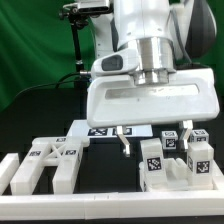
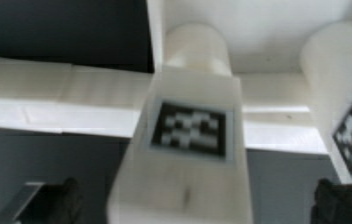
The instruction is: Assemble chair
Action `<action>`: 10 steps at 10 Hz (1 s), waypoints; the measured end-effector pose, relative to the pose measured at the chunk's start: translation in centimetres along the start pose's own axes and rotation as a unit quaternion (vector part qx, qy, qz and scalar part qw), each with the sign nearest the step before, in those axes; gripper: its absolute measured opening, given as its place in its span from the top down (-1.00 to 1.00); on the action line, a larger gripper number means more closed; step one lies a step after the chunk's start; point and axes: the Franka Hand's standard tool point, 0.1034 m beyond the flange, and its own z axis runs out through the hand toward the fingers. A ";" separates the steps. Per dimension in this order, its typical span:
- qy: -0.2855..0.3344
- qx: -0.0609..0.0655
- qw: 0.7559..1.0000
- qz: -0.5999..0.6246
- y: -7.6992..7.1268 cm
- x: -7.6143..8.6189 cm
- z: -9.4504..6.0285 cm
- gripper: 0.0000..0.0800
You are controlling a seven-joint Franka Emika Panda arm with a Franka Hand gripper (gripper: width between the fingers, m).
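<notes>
Fingers stand open, one each side of a tagged white chair part, a second tagged post close beside.

This is a robotics lab bench, not a home or a shop. A bulky white robot arm hangs over a matt black tabletop, which is edged by a long white border rail. Behind it hangs a green cloth backdrop (a thin black cable trails in front of it). The chunky white plastic parts on the table carry printed black-and-white square tags, fiducial-style markers rather than any household labelling.
</notes>
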 end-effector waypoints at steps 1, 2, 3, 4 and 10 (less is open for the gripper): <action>-0.003 -0.001 1.000 0.002 0.2 -0.1 0.3 -0.62; -0.038 0.007 0.999 0.011 0.0 -1.1 0.8 -0.62; -0.098 0.022 0.994 0.032 -0.6 -1.5 1.1 -0.62; -0.130 0.030 0.990 0.040 -0.8 -1.0 1.2 -0.62; -0.152 0.025 0.981 0.115 -0.7 -0.9 1.9 0.30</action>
